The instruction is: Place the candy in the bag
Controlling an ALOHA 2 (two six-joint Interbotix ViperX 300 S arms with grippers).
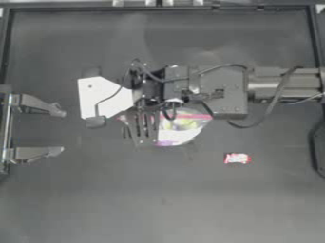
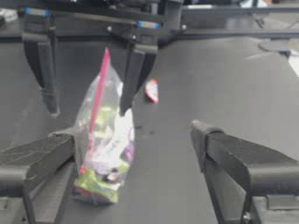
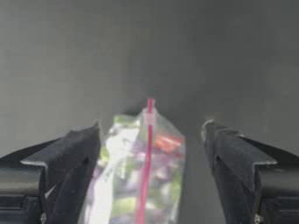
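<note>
Candy [image 1: 236, 158] counts one: a small red wrapper with a white middle, lying flat on the dark table [image 1: 158, 209] at about four o'clock from the centre in the top view, well apart from both claws. The left wrist view shows it too [image 2: 152, 90], as a small red-and-white sliver beyond the bag.

One right claw [image 3: 151, 131] sits near the table's centre, its arm reaching in from three o'clock. Its two dark jaws stand apart with the bag [image 3: 143, 170] between them, and a clear gap shows on the side of one jaw. On the other side the plastic lies right against the jaw, though whether it truly touches is hard to judge from this angle.

One bag is in play: clear plastic, a pink-red strip along its mouth, green, yellow and pink contents showing through. From above, the bag [image 1: 177, 126] is partly covered by the right arm and claw, so only its six o'clock half shows. In the left wrist view the bag [image 2: 105, 144] stands tall and narrow, with the strip running up its edge.

One left claw [image 2: 131, 144] waits at nine o'clock by the table's edge, jaws wide apart and holding nothing; from above, the left claw [image 1: 60, 131] is cut off at the frame's border.
</note>
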